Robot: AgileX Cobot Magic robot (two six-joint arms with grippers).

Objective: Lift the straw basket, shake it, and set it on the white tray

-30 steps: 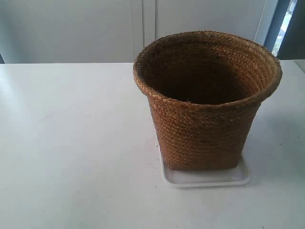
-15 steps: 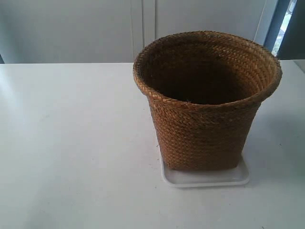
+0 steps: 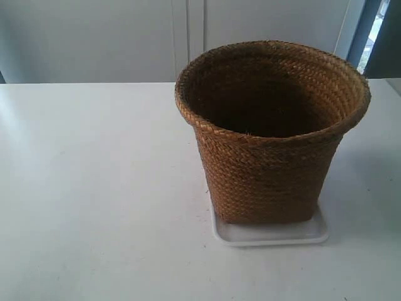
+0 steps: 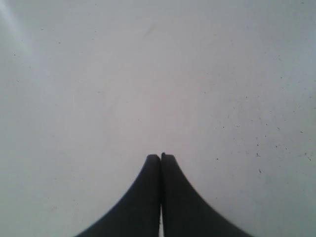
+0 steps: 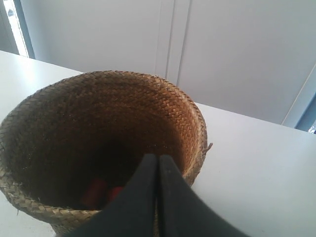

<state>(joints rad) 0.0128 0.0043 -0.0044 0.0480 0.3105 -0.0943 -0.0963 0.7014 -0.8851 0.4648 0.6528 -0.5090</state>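
Exterior view: one straw basket (image 3: 269, 175) stands upright on one white tray (image 3: 269, 235), its base inside the tray's low rim; a strip of the tray shows in front of the base and a sliver at either side; both sit on the white tabletop (image 3: 94, 188); the basket's mouth is open and its inside is dark; pale wall panels (image 3: 125, 37) stand behind.

Left wrist view: one left claw (image 4: 160, 157), its two dark fingers pressed flat against each other with nothing between them; beyond and beneath its tips lies only the tabletop, pale and dotted with small dark specks.

Right wrist view: one right claw (image 5: 158, 157), fingers likewise closed together and gripping nothing; the basket (image 5: 163, 103) lies just beneath and ahead of its tips, which overlap the inner wall near the braided rim; whether they touch the weave I cannot tell; down in the basket's bottom, to one side of the claw, are two small red shapes (image 5: 95, 191), too blurred to name; the tabletop and wall panels lie beyond the basket.
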